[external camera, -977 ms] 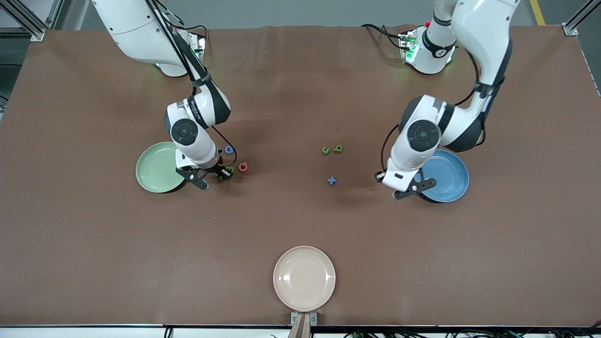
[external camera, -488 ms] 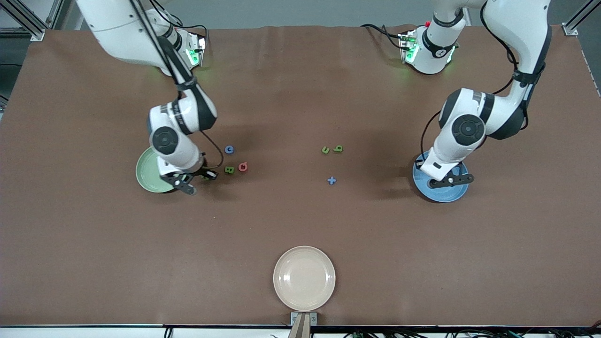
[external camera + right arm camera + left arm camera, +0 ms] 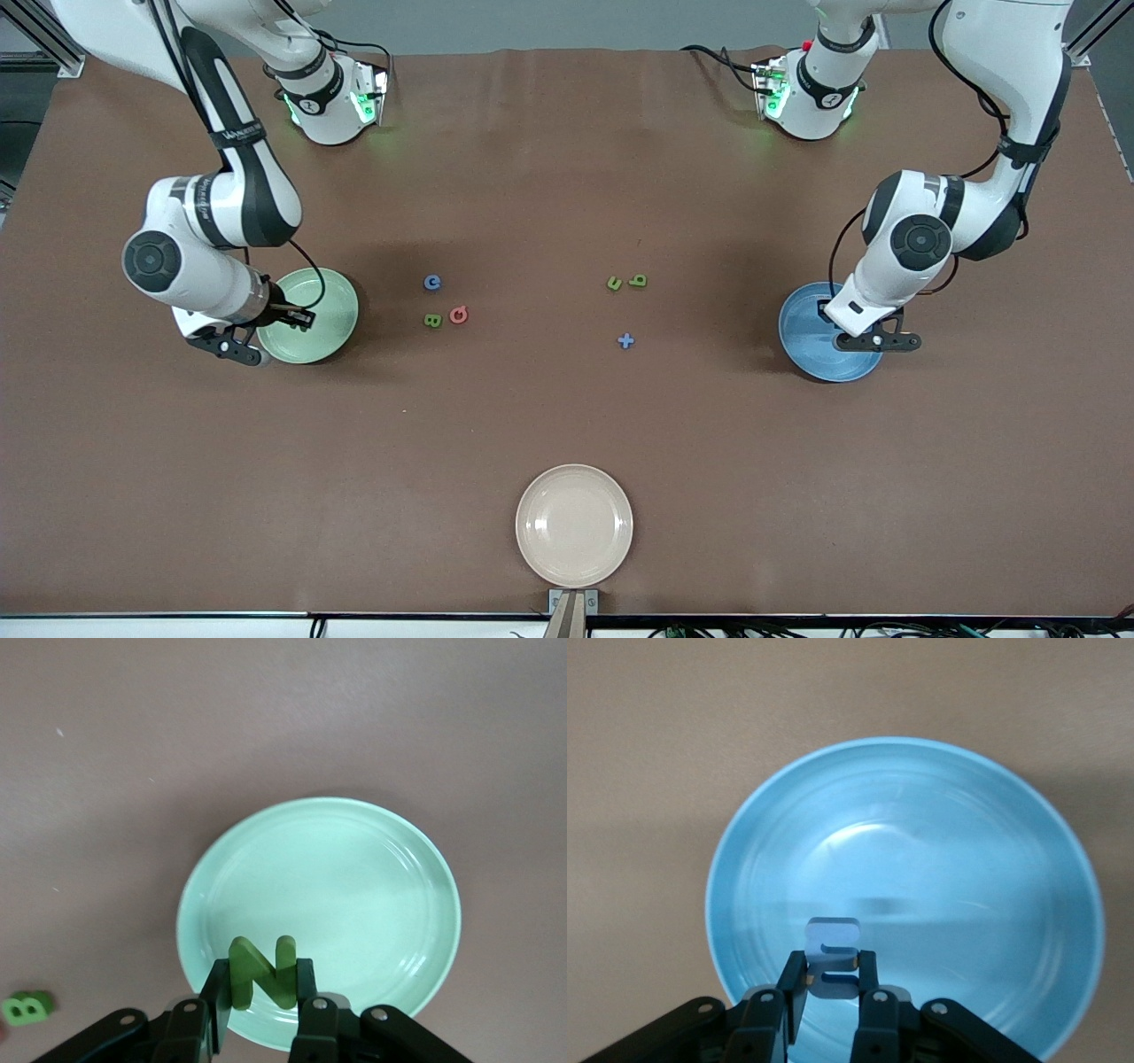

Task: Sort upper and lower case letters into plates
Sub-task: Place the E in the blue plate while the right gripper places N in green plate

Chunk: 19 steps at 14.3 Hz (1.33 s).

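My right gripper (image 3: pixel 297 316) (image 3: pixel 262 988) hangs over the pale green plate (image 3: pixel 332 306) (image 3: pixel 354 886), shut on a green letter N (image 3: pixel 259 964) held upright. Over the blue plate (image 3: pixel 806 341) (image 3: pixel 992 815) hangs my left gripper (image 3: pixel 831 312) (image 3: pixel 831 967), shut on a pale blue letter (image 3: pixel 833 937). No letter lies in either plate. Loose on the table's middle are a blue c (image 3: pixel 432 283), a green B (image 3: pixel 432 320) (image 3: pixel 27 1007), a pinkish red letter (image 3: pixel 458 315), two green letters (image 3: pixel 614 283) (image 3: pixel 638 281) and a blue piece (image 3: pixel 625 340).
A cream-white plate (image 3: pixel 574 525) sits at the table edge nearest the front camera. The brown mat (image 3: pixel 567 416) lies bare between it and the letters.
Both arms swung outward from the table's middle. The right gripper left the spot beside the green B and went over the green plate; the left gripper went farther over the blue plate.
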Available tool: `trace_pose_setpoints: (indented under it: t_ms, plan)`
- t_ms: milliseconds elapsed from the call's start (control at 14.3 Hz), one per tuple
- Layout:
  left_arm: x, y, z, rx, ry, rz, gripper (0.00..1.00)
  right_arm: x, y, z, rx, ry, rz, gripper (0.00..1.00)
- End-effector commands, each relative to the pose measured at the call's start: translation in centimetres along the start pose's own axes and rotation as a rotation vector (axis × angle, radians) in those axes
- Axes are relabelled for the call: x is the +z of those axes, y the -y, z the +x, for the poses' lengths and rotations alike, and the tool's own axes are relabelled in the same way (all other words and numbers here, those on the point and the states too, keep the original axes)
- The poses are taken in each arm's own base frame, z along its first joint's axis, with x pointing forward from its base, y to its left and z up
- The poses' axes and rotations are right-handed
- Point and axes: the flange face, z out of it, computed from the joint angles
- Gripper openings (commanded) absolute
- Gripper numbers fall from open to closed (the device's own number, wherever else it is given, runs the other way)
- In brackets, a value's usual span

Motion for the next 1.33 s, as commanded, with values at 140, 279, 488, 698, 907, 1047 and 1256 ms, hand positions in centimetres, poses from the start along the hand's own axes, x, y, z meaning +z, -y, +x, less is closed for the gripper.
trace_pose_setpoints:
  t_ms: [140, 279, 488, 698, 907, 1047, 1256]
  plan:
    - [2.3, 1.2, -0.4, 0.035, -0.014, -0.004, 0.02, 4.8, -2.2, -4.1, -0.008, -0.001, 0.012, 0.01]
    - [2.7, 1.1, -0.5, 0.041, -0.009, -0.003, 0.03, 6.7, -2.8, -5.0, -0.008, -0.035, 0.02, 0.01]
    - [2.7, 1.0, -0.4, 0.043, -0.009, -0.003, 0.08, 7.5, -4.3, -4.7, -0.006, -0.043, 0.025, 0.02]
    - [1.9, 0.3, -0.1, 0.056, -0.025, -0.003, 0.91, 8.0, -4.7, -4.6, -0.007, -0.033, 0.02, 0.13]
    - [-0.8, -2.9, 0.8, 0.084, -0.067, -0.012, 1.0, 7.8, -4.7, -4.6, -0.006, -0.029, 0.021, 1.0]
    - [-2.8, -5.5, 1.5, 0.036, -0.063, -0.011, 1.0, 6.8, -3.7, -4.3, -0.013, -0.032, 0.022, 1.0]
    - [-5.9, -11.4, 2.9, -0.098, -0.035, -0.016, 1.0, 2.8, 2.5, -3.9, -0.035, -0.031, 0.019, 1.0]
